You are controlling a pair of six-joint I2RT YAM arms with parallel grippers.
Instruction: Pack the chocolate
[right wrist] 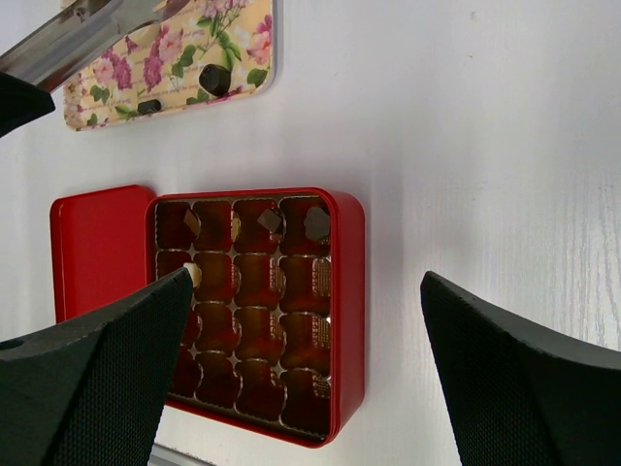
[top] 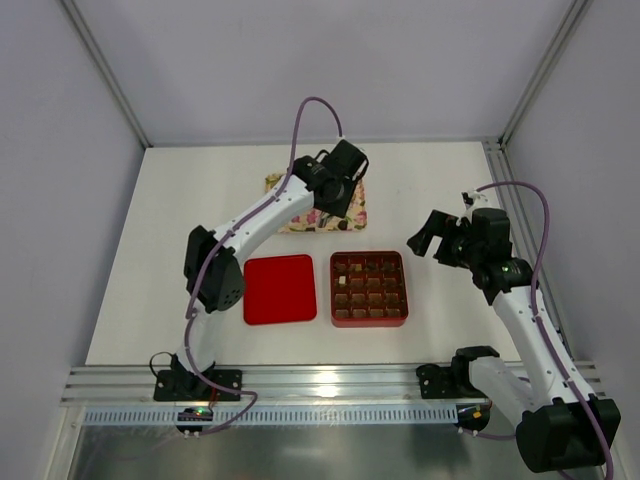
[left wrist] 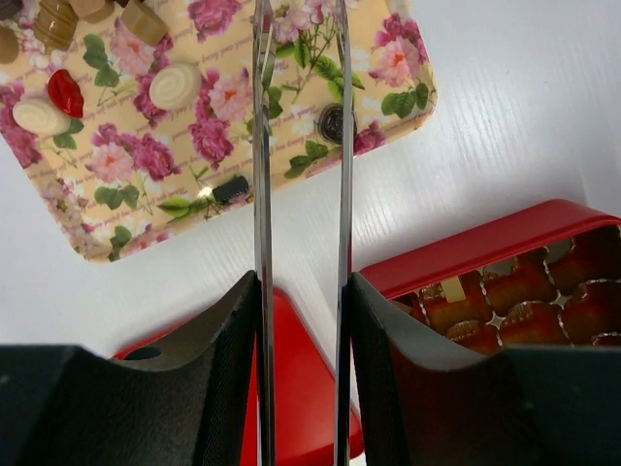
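Observation:
Several chocolates lie on the flowered tray (left wrist: 116, 160): pale round ones (left wrist: 175, 85), brown ones (left wrist: 55, 19), a red one (left wrist: 66, 92) and a dark round one (left wrist: 335, 122). My left gripper (top: 338, 195) hovers over the tray; its long metal fingers (left wrist: 262, 146) stand apart with nothing between them. The red box (top: 369, 289) has a brown gridded insert with a few pieces in its far cells (right wrist: 316, 225). My right gripper (top: 428, 235) is wide open and empty, to the right of the box and above it.
The red lid (top: 280, 290) lies flat just left of the box. The tray (top: 315, 208) sits behind lid and box. White walls enclose the table on three sides, and a metal rail (top: 330, 385) runs along the near edge.

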